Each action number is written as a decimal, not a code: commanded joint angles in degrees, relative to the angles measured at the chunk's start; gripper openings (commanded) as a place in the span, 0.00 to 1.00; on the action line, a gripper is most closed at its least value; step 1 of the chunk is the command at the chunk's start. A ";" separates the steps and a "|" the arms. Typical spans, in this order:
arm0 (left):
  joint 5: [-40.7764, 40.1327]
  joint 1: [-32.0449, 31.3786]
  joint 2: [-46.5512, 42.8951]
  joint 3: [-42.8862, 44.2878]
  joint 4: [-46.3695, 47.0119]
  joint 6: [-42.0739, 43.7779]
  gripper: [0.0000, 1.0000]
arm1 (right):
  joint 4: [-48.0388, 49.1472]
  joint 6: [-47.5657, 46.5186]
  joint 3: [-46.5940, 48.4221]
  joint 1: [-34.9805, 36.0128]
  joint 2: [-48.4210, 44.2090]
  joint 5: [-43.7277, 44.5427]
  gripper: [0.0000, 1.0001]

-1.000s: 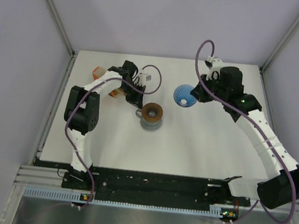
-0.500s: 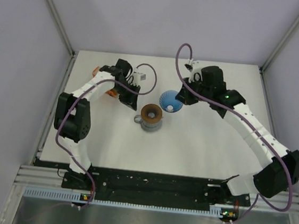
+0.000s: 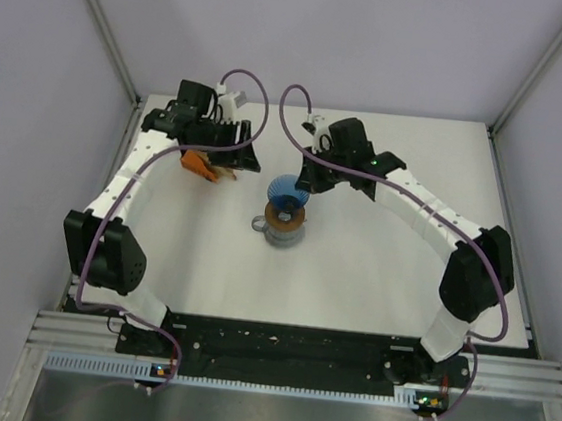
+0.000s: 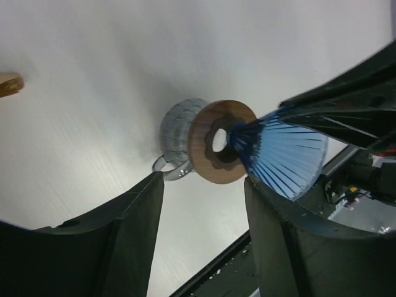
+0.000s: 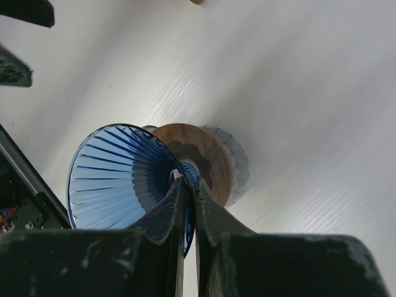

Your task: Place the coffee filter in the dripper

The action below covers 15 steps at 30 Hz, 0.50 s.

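Dripper [image 3: 284, 188], bright blue and ribbed inside, hangs over the grey mug [image 3: 284, 235] near the middle of the white worktop [image 3: 384, 282], a little toward the far edge. The right gripper [image 5: 189, 185] has its jaws clamped on the cone's wall, one finger inside the rim and one outside, as the right wrist view shows. The cone's narrow end meets the hole of the brown ring [image 5: 201, 158] that sits on top of the mug. Whether it is seated there cannot be told. The cone is about upright, its open mouth facing up. The mug's handle points to the left edge. Toward the far left corner, the left gripper [image 4: 204, 182] hovers with jaws apart and nothing between them, just beside an orange packet [image 3: 198, 163] lying on the worktop. From its wrist camera, the mug, ring and blue cone line up beyond the spread fingers [image 4: 124, 241]. The coffee filter cannot be picked out as a separate sheet in any view.
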 commanded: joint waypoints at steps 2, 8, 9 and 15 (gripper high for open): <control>6.23 -3.14 -3.79 -3.69 5.14 -5.96 0.61 | 3.16 0.33 3.44 0.51 2.00 -2.10 0.00; 4.31 -6.13 -3.09 -6.67 6.73 -6.57 0.60 | 3.86 1.21 2.74 0.51 3.15 -3.51 0.00; 3.87 -6.31 -2.83 -7.38 7.08 -6.84 0.58 | 3.86 1.21 2.47 0.60 3.23 -3.51 0.00; 1.76 -7.89 -2.22 -11.43 9.80 -8.33 0.42 | 5.09 1.12 0.28 0.69 3.50 -3.60 0.00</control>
